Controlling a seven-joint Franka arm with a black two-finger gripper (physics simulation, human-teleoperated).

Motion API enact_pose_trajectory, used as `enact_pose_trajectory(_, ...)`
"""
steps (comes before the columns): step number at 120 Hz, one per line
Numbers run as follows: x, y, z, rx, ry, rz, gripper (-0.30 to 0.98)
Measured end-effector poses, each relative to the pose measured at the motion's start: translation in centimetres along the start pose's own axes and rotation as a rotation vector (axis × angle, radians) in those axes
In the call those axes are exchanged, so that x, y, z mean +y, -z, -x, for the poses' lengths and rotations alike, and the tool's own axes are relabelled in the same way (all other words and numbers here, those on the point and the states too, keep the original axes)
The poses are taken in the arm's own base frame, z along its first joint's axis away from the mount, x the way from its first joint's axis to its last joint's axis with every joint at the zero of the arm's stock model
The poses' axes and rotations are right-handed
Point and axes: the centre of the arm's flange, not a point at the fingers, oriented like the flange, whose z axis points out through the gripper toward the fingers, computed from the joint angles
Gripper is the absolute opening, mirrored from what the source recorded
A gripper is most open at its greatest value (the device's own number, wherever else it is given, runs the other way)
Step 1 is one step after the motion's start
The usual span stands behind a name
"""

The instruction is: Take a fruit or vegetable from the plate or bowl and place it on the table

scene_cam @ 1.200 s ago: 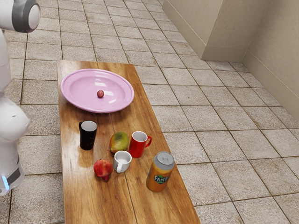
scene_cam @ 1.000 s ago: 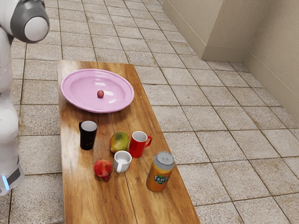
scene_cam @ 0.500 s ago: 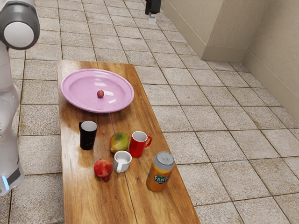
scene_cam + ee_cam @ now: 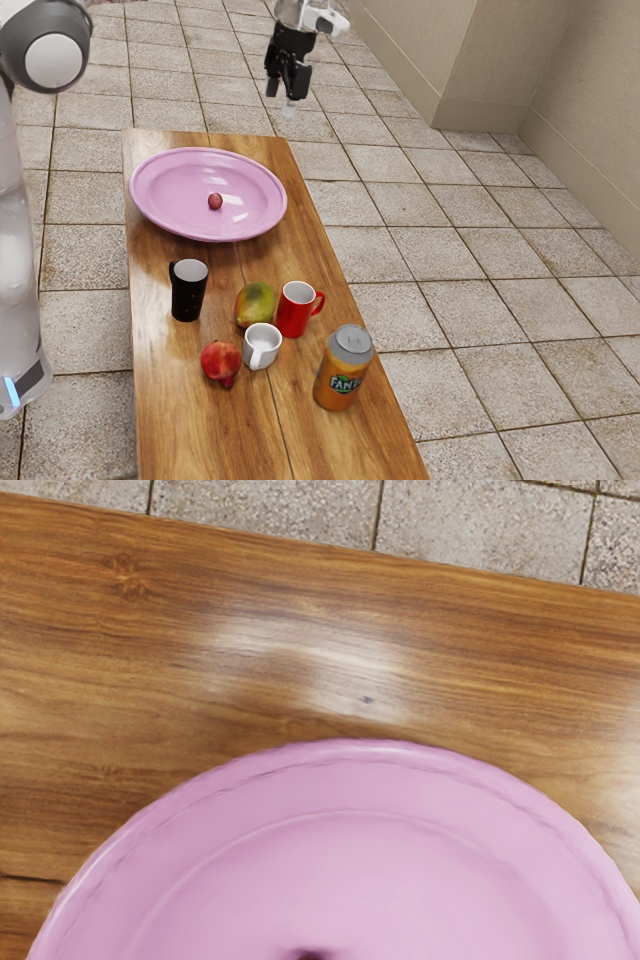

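Tiled floor: pale speckled squares are surrounding the wooden tabletop.
Small red fruit: sitting on the pink plate, and presumably serving as the target.
Step in hand: the approach is apparently going on, the pick still lying ahead.
Next move: probably calling for centring over the fruit, descending straight, then closing gently; a round fruit could be rolling away if contact is off-centre.
Black gripper: hanging raised above the plate's level, pointing mostly downward; the wrist view is placing it near the plate.
Jaws: standing spread, holding nothing.
White arm: rising at the exterior view's left.
Bare wood: offering a likely setting-down place beside the plate, where the black mug and mango are standing farther off.
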Motion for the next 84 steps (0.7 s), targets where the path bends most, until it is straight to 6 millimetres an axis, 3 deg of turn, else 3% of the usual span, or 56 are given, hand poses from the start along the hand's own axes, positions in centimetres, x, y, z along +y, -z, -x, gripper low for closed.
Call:
enact_pose_trajectory(10, -0.8, -3.3, -1.5, 0.016, 0.002, -0.01, 0.67)
enact_pose_trajectory(26, -0.2, -7.7, -3.7, 0.044, -0.024, -0.028, 0.67)
enact_pose_trajectory(42, 0.8, -10.0, -5.0, 0.044, -0.052, -0.044, 0.67)
enact_pose_trajectory(48, 1.7, -9.3, -4.2, 0.051, -0.072, -0.038, 0.67)
enact_pose_trajectory(53, 2.5, -8.2, -1.6, 0.068, -0.094, -0.02, 0.66)
enact_pose_trajectory(61, -2.0, -7.6, 3.6, 0.084, -0.007, 0.009, 0.66)
enact_pose_trajectory(69, -3.7, -8.7, 6.9, 0.072, 0.03, 0.027, 0.67)
enact_pose_trajectory(74, -4.2, -9.7, 7.2, 0.046, 0.04, 0.028, 0.67)
enact_pose_trajectory(84, -4.1, -8.9, 4.2, -0.008, 0.03, 0.001, 0.67)
